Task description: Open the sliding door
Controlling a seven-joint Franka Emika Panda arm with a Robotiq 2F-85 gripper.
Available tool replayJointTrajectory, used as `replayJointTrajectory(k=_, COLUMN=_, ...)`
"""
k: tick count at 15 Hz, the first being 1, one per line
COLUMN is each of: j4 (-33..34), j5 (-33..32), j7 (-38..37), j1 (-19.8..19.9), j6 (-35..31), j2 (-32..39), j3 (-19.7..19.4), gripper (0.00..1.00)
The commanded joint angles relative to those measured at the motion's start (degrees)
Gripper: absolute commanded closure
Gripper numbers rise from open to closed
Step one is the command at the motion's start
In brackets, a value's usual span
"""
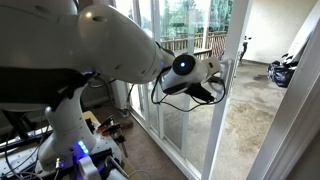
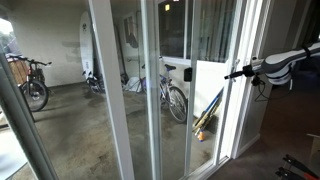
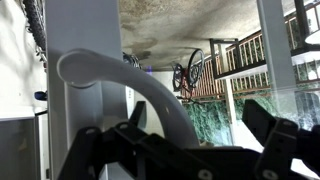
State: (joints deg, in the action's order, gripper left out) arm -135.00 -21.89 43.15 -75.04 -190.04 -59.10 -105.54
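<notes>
Two fingers of end effector spread wide around handle, sliding door frame cropped, fingertips blurred

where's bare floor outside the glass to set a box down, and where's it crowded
Bare concrete runs between the left bike and the right bike. Crowded along the back wall, where clutter stands. Also bare: patio floor before the dark heap of gear.

- The grey concrete floor lay bare in the middle, marked with darker stains.
- A dark bicycle stood on it at one side, and a light bicycle stood toward the middle.
- In an exterior view, a heap of gear lay on the concrete.
</notes>
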Motion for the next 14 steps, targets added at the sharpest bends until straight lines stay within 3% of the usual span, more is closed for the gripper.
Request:
replayJointTrajectory(k=1, j4=0.1, j5=-0.4, j7=-0.4, j1=0.1, j6=0.1, j2=-0.1, j3=0.0, gripper=0.0)
replayJointTrajectory(k=8, j4=0.1, j5=-0.4, j7=-0.4, j1=0.1, j6=0.1, j2=-0.2, j3=-0.1, gripper=0.0)
replayJointTrajectory(k=14, j4=-1.6, j5=0.2, j7=-0.8, j1=-7.8, j6=-5.5, j2=3.1, j3=-1.3, gripper=0.0)
